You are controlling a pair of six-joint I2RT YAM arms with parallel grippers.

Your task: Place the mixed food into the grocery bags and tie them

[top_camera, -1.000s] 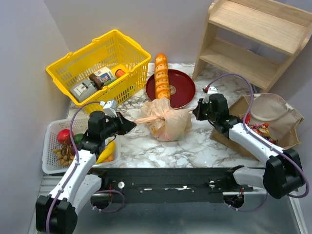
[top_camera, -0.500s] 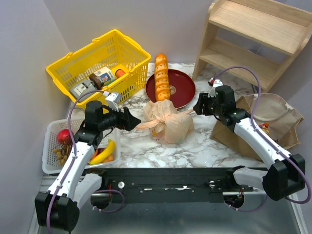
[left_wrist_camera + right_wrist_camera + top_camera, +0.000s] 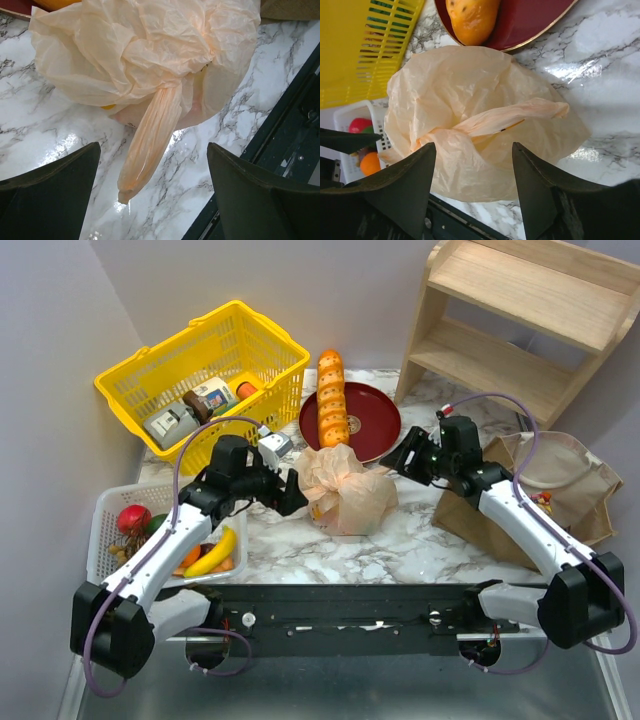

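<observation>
Two sets of jaws are flanking the tan plastic bag (image 3: 348, 495) in the top view. It is sitting bulging on the marble worktop (image 3: 400, 540), just in front of the red plate (image 3: 375, 430) carrying the long loaf (image 3: 332, 400). The left jaws are gaping close at its left side and the right jaws are hanging open near its upper right. The brown paper bag (image 3: 570, 490) is sitting at the right edge, with something colourful showing in its mouth, possibly packets, though too small to tell. The banana (image 3: 212, 552) is lying in the white mesh tray (image 3: 100, 580) at the left. In the left wrist view, the jaws are standing wide apart, gripping nothing, and a twisted handle strip (image 3: 152, 145) is drooping free between them from the bag's gathered top. In the right wrist view, the jaws are likewise spreading wide and empty, and the bag is resting beyond them with a second strip (image 3: 520, 115) lying across it.
</observation>
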